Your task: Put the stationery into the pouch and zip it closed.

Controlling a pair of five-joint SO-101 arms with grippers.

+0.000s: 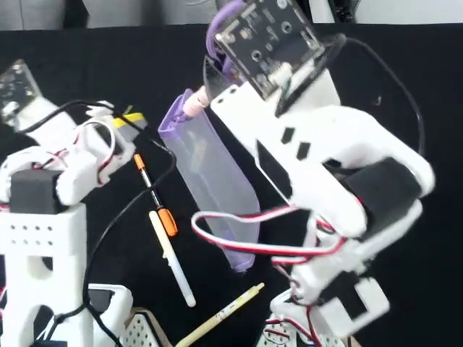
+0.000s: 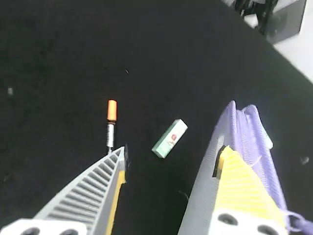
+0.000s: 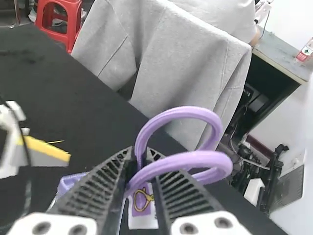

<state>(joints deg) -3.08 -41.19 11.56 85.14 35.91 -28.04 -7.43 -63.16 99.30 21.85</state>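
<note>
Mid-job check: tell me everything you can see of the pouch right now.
The pouch is a long lavender bag with see-through, plastic-looking sides and darker purple edging. It hangs slanted above the black table. Its far end is at the right gripper, whose black fingers are shut on its purple loop strap. A white tag with a purple mark sits by the strap. The left gripper is open, with one yellow-padded finger at the pouch's purple edge; I cannot tell whether they touch.

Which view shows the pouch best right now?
High view: it shows the pouch along nearly its whole length, mouth to far end. The left wrist view catches one purple edge; the right wrist view, its loop in the right gripper.
</note>
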